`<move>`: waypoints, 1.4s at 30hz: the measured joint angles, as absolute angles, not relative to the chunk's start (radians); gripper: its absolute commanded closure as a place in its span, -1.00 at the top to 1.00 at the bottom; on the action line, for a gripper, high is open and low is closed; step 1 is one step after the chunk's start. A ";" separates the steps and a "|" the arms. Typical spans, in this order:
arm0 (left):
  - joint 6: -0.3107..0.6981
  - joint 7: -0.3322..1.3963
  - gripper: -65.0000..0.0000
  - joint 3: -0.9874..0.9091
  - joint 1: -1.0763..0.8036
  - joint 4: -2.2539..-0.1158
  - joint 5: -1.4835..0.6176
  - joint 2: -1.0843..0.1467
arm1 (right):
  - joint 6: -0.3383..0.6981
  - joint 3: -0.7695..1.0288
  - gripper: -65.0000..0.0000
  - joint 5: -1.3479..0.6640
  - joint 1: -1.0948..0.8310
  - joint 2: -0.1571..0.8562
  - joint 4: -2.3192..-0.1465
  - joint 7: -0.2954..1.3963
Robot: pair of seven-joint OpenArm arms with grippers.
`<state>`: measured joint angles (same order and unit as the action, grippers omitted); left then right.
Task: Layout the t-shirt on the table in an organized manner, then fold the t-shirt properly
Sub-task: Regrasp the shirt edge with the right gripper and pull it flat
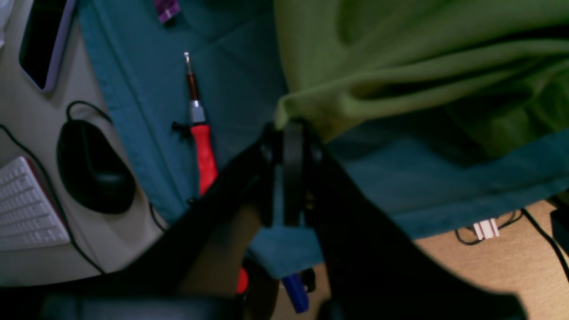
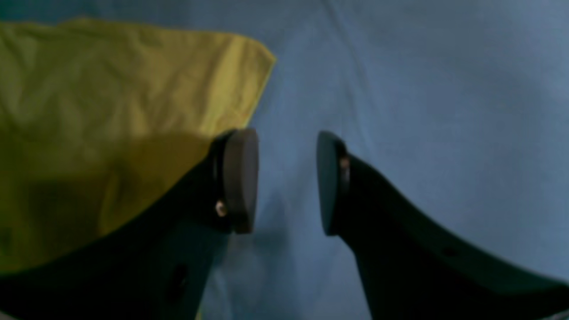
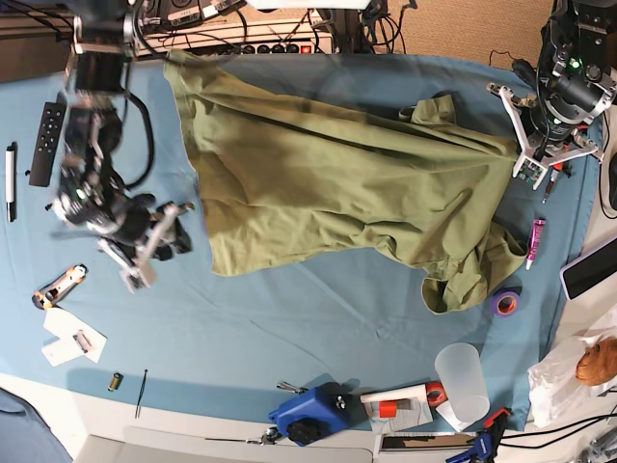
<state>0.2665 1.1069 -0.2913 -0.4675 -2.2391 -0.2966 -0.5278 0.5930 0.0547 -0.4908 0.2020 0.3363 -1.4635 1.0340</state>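
Olive cotton covered the middle of the table (image 3: 289, 318): we found the t-shirt (image 3: 337, 183) spread wide but rumpled, one sleeve bunched near a roll of purple tape (image 3: 504, 304). At the base view's left, the right gripper (image 2: 286, 182) hung just beside the shirt's near corner with its jaws spread and nothing between the pads (image 2: 242, 178), only blue cloth beneath. In our judgement, closing from that position would catch only air above the table covering, not the shirt edge. A black remote (image 3: 48, 130), a pen (image 3: 11, 178) and a box cutter (image 3: 58, 285) lay outside that arm, well apart from the garment. Moving right, we noted a clear plastic cup (image 3: 463, 381) and a blue tool (image 3: 308, 415) along the near edge, both standing in the path of any downward fold. At the far right, the left gripper (image 1: 291, 133) had its jaws pressed together on a raised hem of the shirt. We judged that a pull from there, with the other corner free, would skew the cloth. A red-handled screwdriver (image 1: 200, 138) and a purple marker (image 3: 534, 241) lay close enough to be swept off.
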 measured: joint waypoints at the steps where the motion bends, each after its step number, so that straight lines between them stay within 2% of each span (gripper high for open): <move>1: 0.266 1.107 -1.00 -0.291 -0.467 -2.239 -0.297 -0.527 | 0.591 0.036 -0.31 -0.476 0.231 0.321 -1.417 1.031; 6: 0.266 1.107 -1.00 -0.291 -0.468 -2.239 -0.297 -0.527 | 0.572 0.002 -0.31 -0.441 0.332 0.245 -1.210 1.014; 14: 0.266 1.107 -1.00 -0.291 -0.467 -2.239 -0.297 -0.527 | 0.574 0.009 -0.32 -0.424 0.387 0.179 -1.056 0.915; 16: 0.266 1.107 -1.00 -0.291 -0.468 -2.239 -0.297 -0.527 | 0.574 0.010 -0.44 -0.427 0.393 0.172 -1.039 0.919; 19: 0.266 1.107 -1.00 -0.291 -0.468 -2.239 -0.297 -0.527 | 0.572 0.010 -0.93 -0.426 0.393 0.171 -1.035 0.935; 20: 0.266 1.107 -1.00 -0.291 -0.468 -2.239 -0.297 -0.527 | 0.572 0.010 -1.00 -0.424 0.393 0.171 -1.035 0.935; 26: 0.266 1.107 -1.00 -0.291 -0.468 -2.239 -0.297 -0.527 | 0.523 0.004 -1.00 -0.317 0.433 0.166 -1.029 0.937; 30: 0.266 1.106 -1.00 -0.291 -0.468 -2.239 -0.297 -0.527 | 0.464 0.004 -1.00 -0.225 0.479 0.205 -1.018 0.929; 31: 0.266 1.103 -0.96 -0.291 -0.468 -2.239 -0.298 -0.527 | 0.447 0.004 -1.00 -0.200 0.491 0.221 -1.014 0.937; 35: 0.263 1.100 -0.47 -0.291 -0.468 -2.239 -0.295 -0.527 | 0.418 0.004 -1.00 -0.170 0.536 0.277 -1.010 0.940; 37: 0.224 1.098 -0.29 -0.291 -0.468 -2.239 -0.297 -0.527 | 0.412 0.004 -1.00 -0.170 0.559 0.297 -1.010 0.925; 39: 0.208 1.086 -0.21 -0.291 -0.468 -2.239 -0.293 -0.527 | 0.412 0.004 -1.00 -0.170 0.568 0.315 -1.010 0.906; 42: 0.209 1.073 -0.20 -0.291 -0.460 -2.239 -0.294 -0.527 | 0.385 0.004 -1.00 -0.123 0.559 0.338 -1.010 0.887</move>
